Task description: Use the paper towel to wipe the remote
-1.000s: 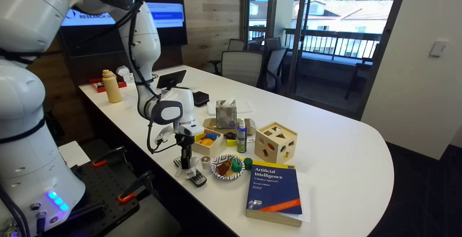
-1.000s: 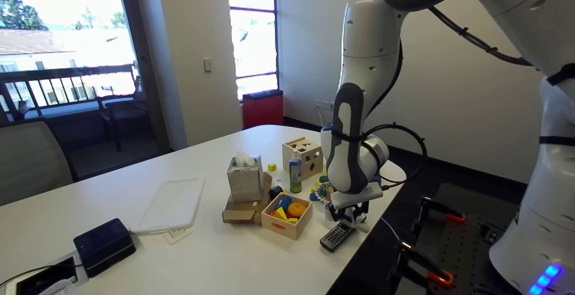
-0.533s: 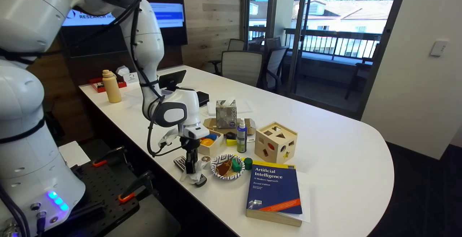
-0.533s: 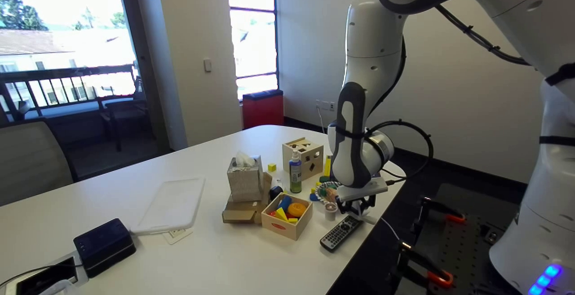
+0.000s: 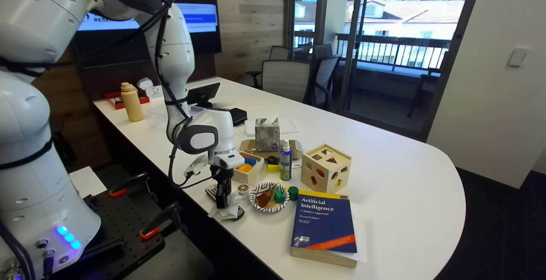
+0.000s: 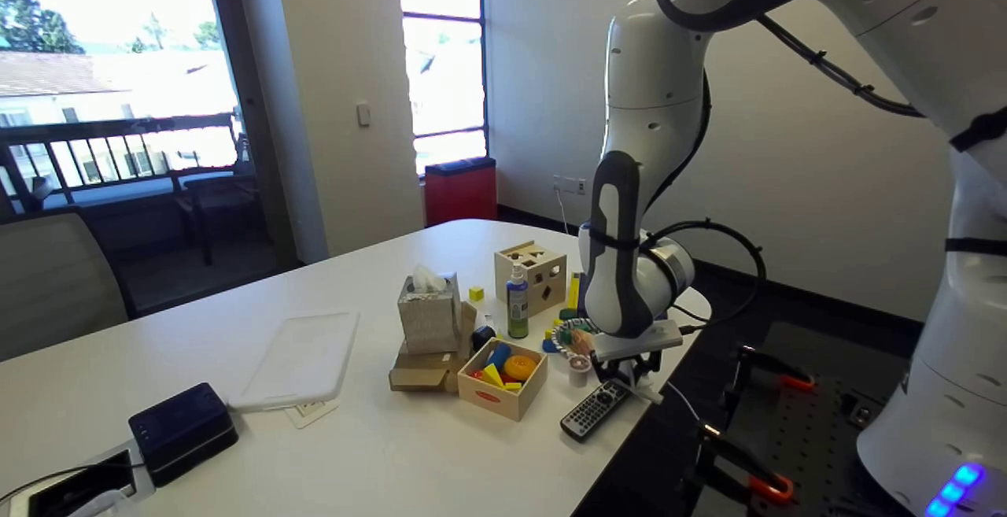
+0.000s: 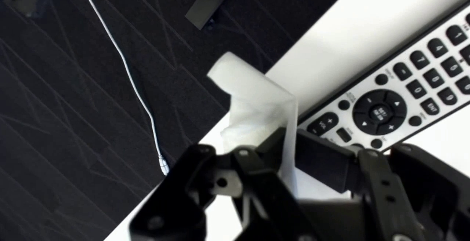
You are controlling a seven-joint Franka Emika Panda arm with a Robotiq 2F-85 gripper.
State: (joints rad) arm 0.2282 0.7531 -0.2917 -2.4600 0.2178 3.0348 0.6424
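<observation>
Lying near the right edge of the table (image 6: 393, 462) in an exterior view, the remote (image 6: 592, 413) runs beneath the gripper (image 7: 292, 154), whose fingers (image 7: 323, 158) clamp the paper towel (image 7: 257, 118); left of these stand a toy box (image 6: 499, 400) and, farther back, a spray bottle (image 6: 517, 308).

In an exterior view, the black gripper (image 5: 222, 206) pinches a crumpled white paper towel (image 5: 228, 213). Both partly hide the slim dark-grey remote (image 5: 211, 191), whose 2 ends show. A round black-and-white bowl (image 5: 268, 209) stands nearby.
</observation>
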